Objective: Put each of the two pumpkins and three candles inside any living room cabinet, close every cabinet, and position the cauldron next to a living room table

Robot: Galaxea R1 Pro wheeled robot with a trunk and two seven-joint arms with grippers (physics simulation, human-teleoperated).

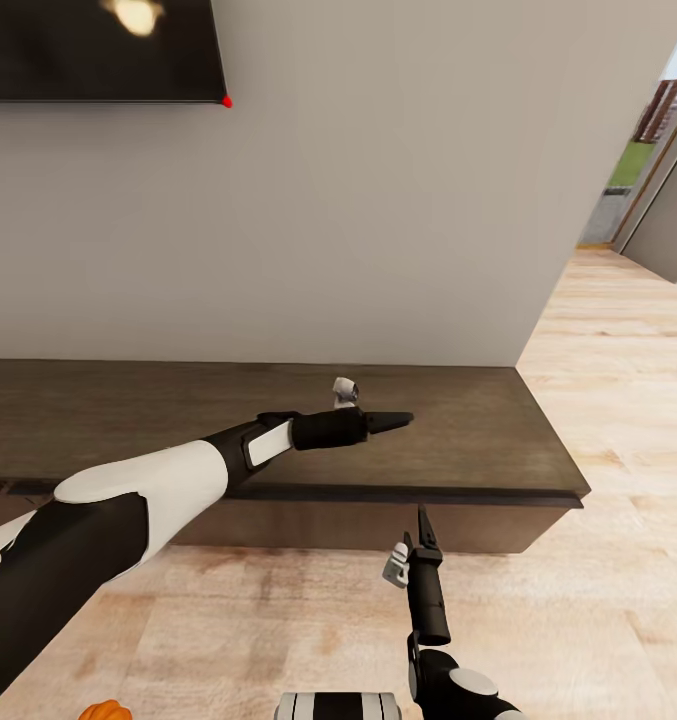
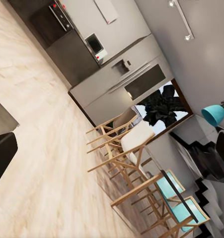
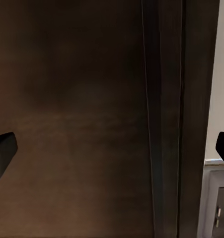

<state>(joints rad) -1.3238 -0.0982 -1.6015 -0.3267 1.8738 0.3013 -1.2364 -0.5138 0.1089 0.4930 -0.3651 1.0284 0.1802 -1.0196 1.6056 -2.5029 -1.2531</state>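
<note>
The long dark-brown cabinet (image 1: 458, 440) runs along the wall in the head view, and its front (image 1: 308, 522) looks closed. My left gripper (image 1: 393, 421) reaches out just above the cabinet's top and holds nothing; one finger (image 2: 2, 158) shows at each side edge of the left wrist view. My right gripper (image 1: 423, 525) points at the cabinet's front near its top edge. Its fingertips (image 3: 2, 153) stand wide apart in the right wrist view, close to the dark wood (image 3: 82, 99). A sliver of an orange pumpkin (image 1: 104, 711) peeks in at the head view's bottom edge, beneath my left arm.
A black screen (image 1: 98, 50) hangs on the grey wall above the cabinet. Pale wood floor (image 1: 598, 400) stretches right past the cabinet's end toward a doorway (image 1: 668, 210). The left wrist view looks across the floor to grey kitchen units (image 2: 116, 69) and wooden chairs (image 2: 126, 148).
</note>
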